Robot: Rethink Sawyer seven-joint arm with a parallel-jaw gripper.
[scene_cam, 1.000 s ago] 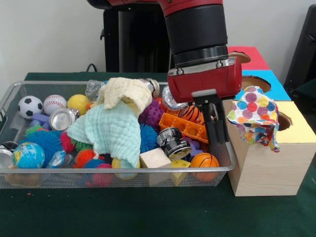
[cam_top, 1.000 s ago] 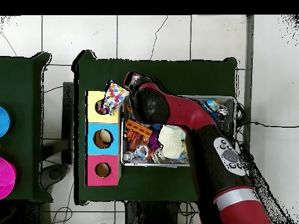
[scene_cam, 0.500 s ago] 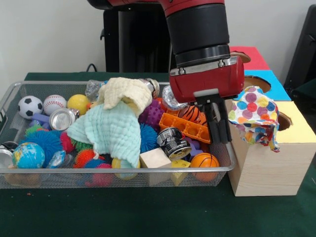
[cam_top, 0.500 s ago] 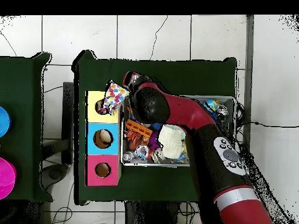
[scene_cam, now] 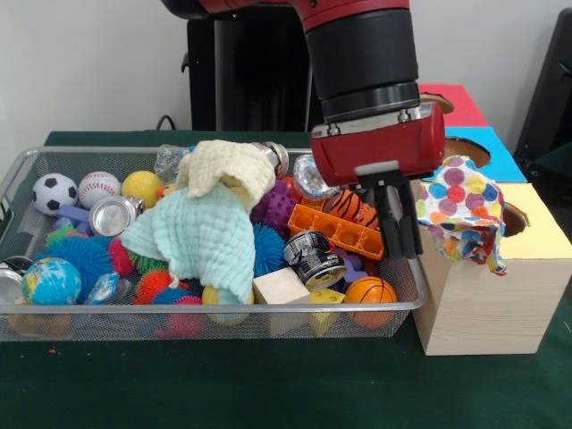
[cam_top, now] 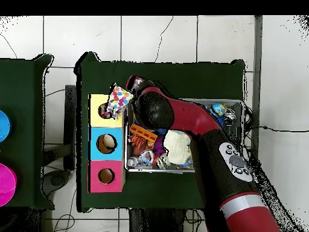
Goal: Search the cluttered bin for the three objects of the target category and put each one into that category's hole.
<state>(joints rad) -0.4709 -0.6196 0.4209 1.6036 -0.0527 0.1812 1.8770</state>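
Pincer (scene_cam: pixel 398 234) nearly closed, empty, at bin's (scene_cam: pixel 18 170) 3 o'clock edge; dotted cloth (scene_cam: pixel 460 214) draped half-into yellow hole (scene_cam: pixel 513 217); two cloths (scene_cam: pixel 214 219) left.

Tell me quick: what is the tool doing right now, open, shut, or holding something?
Tool: black fingers close together, apparently shut, holding nothing, hanging between the wire mesh bin and the polka-dot cloth draped on the wooden box.

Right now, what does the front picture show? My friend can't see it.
A red robot arm's end effector hangs over the right end of a wire basket full of toys, beside a spotted cloth draped on a yellow-topped wooden box.
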